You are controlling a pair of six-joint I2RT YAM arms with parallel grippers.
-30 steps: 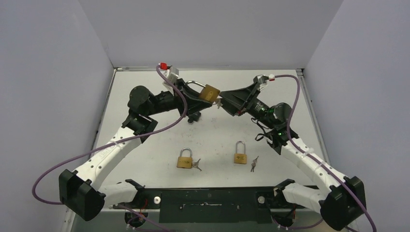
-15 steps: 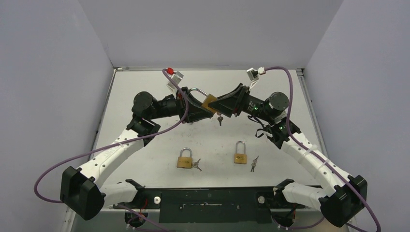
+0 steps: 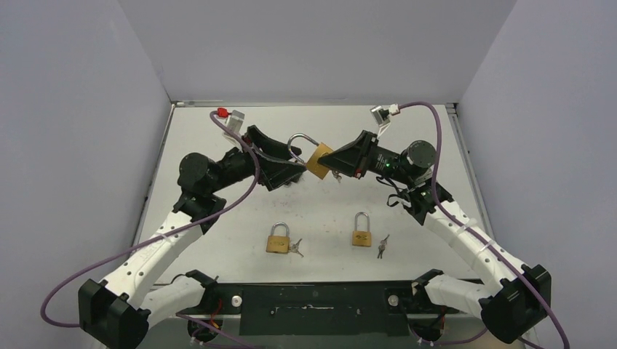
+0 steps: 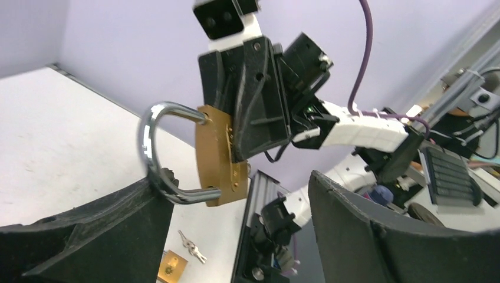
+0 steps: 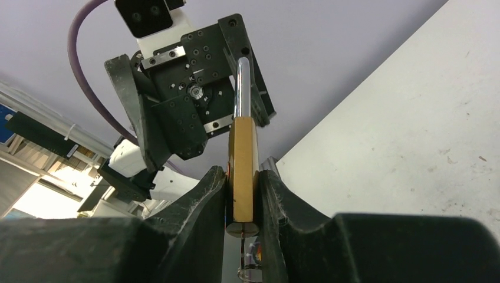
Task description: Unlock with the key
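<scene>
Pulling back from the right tool [image 5: 243, 174], the left tool [image 3: 295, 161] is hanging open beside the shackle [image 4: 150, 147]. Between the right tool's fingers the brass padlock [image 3: 318, 159] is sitting clamped by its flat faces: rigid, weighty and slick, so probably best gripped there.

2 brass padlocks, the left padlock [image 3: 277, 239] and the right padlock [image 3: 361, 231], lie well apart on the white table [image 3: 320, 211]. Left keys [image 3: 295, 249] and right keys [image 3: 381, 246] lie just right of each body.
</scene>
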